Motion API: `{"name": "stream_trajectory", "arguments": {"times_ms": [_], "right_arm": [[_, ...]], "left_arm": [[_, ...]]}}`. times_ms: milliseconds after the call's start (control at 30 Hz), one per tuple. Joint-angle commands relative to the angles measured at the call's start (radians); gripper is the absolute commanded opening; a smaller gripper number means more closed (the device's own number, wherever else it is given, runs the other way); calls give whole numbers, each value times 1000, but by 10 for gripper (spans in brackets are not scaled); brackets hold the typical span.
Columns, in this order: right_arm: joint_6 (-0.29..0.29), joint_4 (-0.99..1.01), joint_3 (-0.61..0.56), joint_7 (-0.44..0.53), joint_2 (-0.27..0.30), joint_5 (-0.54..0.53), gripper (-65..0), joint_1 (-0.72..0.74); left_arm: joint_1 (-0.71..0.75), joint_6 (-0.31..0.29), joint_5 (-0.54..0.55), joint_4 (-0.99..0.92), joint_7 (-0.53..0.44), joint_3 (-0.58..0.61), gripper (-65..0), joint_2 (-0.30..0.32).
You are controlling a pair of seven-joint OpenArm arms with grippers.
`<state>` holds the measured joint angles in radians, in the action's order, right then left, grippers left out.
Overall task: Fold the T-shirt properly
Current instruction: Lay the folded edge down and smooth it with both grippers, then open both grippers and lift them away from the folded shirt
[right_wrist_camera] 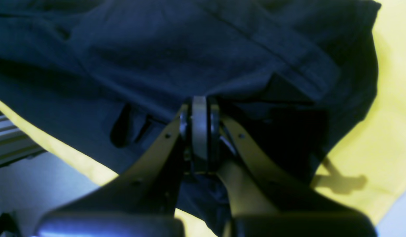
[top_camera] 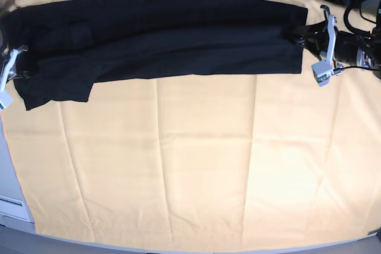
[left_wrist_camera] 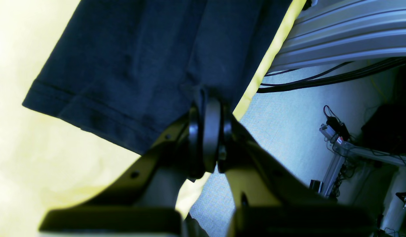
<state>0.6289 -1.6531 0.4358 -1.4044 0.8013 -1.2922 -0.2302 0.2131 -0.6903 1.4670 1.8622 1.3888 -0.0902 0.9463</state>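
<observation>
Yellow cloth (top_camera: 196, 165) – T-shirt (top_camera: 178, 34) lengthwise left-right.

matt black cotton t-shirt (top_camera: 178, 43) on creased pale yellow cloth (top_camera: 196, 165) (also matt).

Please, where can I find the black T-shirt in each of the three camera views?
Left wrist: the plain black cotton T-shirt fills the upper left, hem pinched at centre.
Right wrist: it covers the upper part.
Base: it stretches along the top.
Shared landmark: the pale yellow cloth under it.
</observation>
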Motion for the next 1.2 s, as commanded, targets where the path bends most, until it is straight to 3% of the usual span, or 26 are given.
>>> {"name": "stream_trajectory", "arguments": {"times_ms": [0,133,767,1033,1167], "right_arm": [[0,-20,12,8,27,2,-650,11],[-8,-23,12,8,27,64,-650,8],[4,-143,12,8,27,73,-650,-145],[-52,-152,12,50,22,277,-650,-211],[-61,-152,12,120,18,290,-650,-210]], "left_arm": [[-9,-8,17,7,8,-10,-650,24],[-9,-8,17,7,8,-10,-650,24],[-9,-8,17,7,8,-10,-650,23],[-9,-8,17,7,8,-10,-650,23],[-9,-8,17,7,8,-10,-650,24]]}}
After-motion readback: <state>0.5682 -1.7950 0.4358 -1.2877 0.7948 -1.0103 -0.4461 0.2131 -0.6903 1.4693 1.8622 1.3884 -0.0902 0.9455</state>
